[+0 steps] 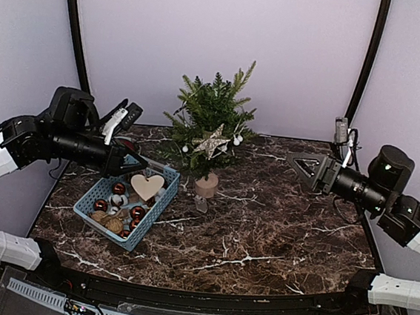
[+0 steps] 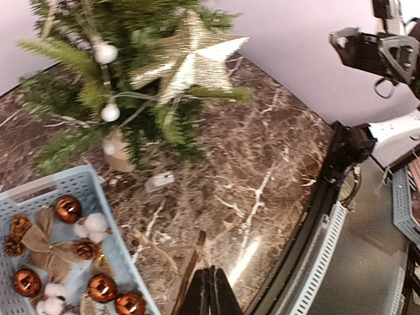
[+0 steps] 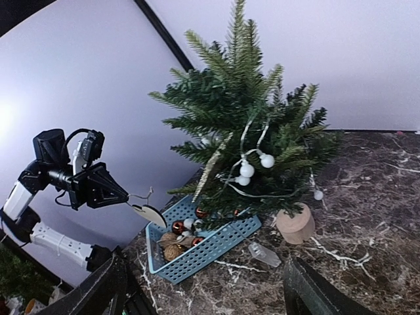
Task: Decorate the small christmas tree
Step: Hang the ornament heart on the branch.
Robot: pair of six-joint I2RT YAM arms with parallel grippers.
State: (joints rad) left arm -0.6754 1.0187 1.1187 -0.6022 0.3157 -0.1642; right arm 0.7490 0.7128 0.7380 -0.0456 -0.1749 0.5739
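Two views show wooden heart (image 1: 148,186) whole, hung from shut left pincer (image 3: 127,195); right pincer (image 3: 203,266) spread open.

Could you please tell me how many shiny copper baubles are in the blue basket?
5 copper baubles show clearly in the basket: one at its far end, one on the left, three on the right. Others may hide under the bows.

No text, label, brand or number is legible anywhere (in any view).
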